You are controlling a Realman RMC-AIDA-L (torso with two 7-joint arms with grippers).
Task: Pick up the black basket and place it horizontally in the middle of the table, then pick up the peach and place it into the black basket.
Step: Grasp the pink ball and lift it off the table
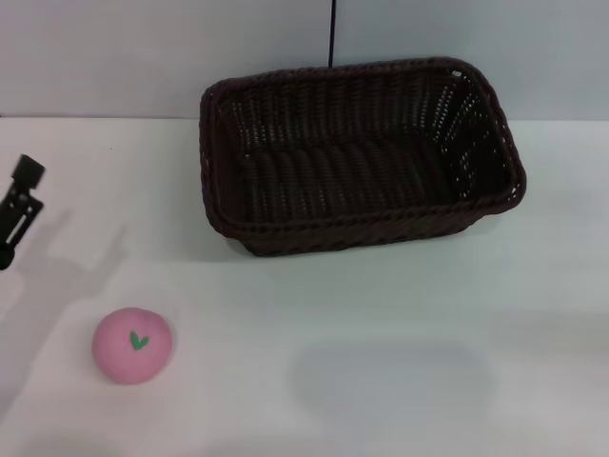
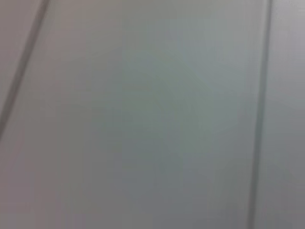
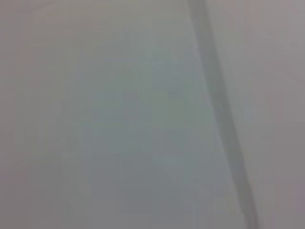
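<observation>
The black basket [image 1: 357,157] stands upright and empty on the white table [image 1: 381,324], lengthwise across the far middle, its right end turned slightly farther away. The pink peach [image 1: 131,345], with a small green leaf mark, lies on the table at the front left, well apart from the basket. My left gripper [image 1: 17,209] shows only as a black part at the left edge, above and left of the peach. My right gripper is out of view. Both wrist views show only blank grey surface with faint dark lines.
A pale wall [image 1: 143,57] rises behind the table's far edge, with a thin dark vertical line [image 1: 332,33] above the basket. Bare tabletop lies in front of the basket and to the right of the peach.
</observation>
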